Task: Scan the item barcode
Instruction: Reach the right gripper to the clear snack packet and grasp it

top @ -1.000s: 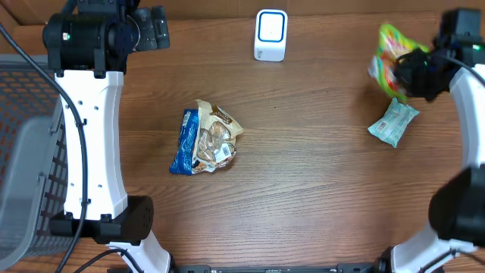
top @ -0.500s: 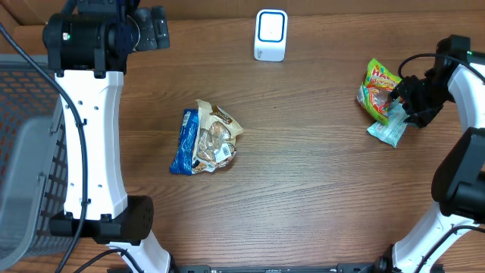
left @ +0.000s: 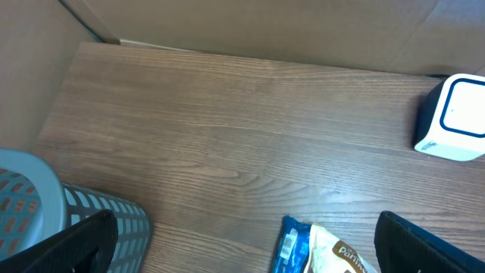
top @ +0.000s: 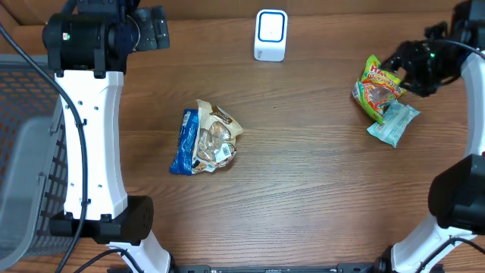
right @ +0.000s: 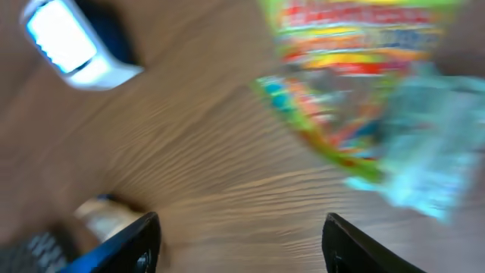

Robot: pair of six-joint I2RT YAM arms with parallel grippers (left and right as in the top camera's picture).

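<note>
Lying flat, snack bag (top: 377, 89), long axis far-to-near; right claw (right: 239, 236) spread

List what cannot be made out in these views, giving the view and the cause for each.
Colourful snack bag: right wrist view, print lost to motion blur.
Blue-and-tan bag: overhead, barcode too small to read; left wrist view, cut off by the bottom edge.
Pale green packet: overhead, one end hidden under the snack bag.
Basket: overhead, cut off by the left edge.

Wood-grain table (top: 303, 197), tan wall (left: 265, 26) behind
</note>
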